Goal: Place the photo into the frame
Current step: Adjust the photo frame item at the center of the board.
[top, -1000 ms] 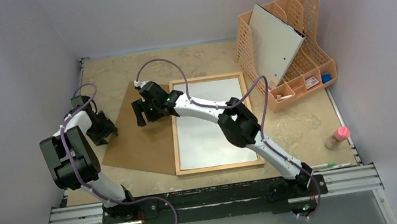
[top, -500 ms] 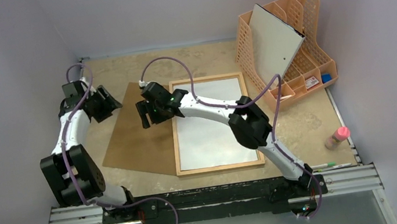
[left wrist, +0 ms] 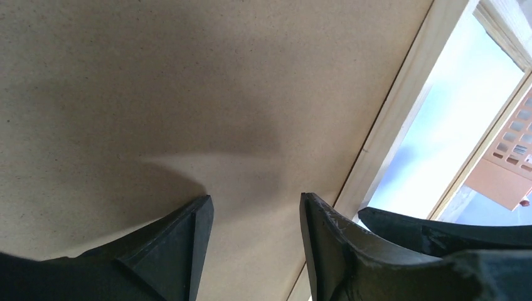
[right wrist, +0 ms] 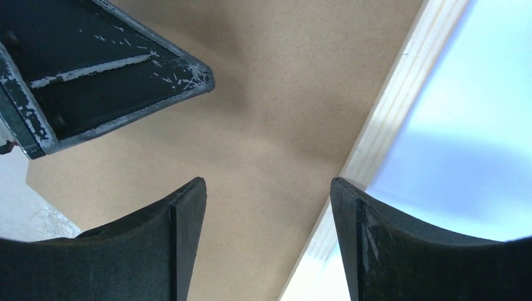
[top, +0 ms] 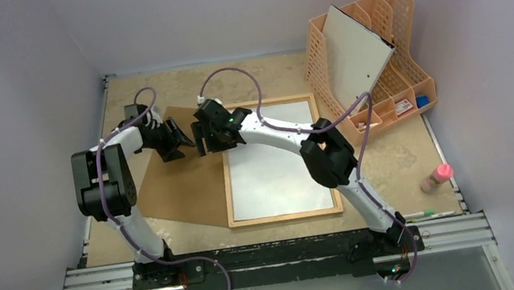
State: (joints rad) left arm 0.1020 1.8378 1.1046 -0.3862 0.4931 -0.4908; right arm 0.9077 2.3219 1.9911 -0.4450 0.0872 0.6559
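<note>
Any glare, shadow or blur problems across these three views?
Top external: even light, sharp, with a dull grey sheen inside the thin light-wood frame. Left wrist: the left tool throws a soft shadow on the flat brown hardboard panel. Right wrist: the frame's interior is washed out pale blue.

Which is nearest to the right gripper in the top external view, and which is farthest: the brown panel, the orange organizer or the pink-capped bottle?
Measured from the right gripper:
1. Brown panel: directly under the gripper, left of centre.
2. Orange organizer: at the far right corner.
3. Pink-capped bottle: by the right edge, closer to the arm bases.
</note>
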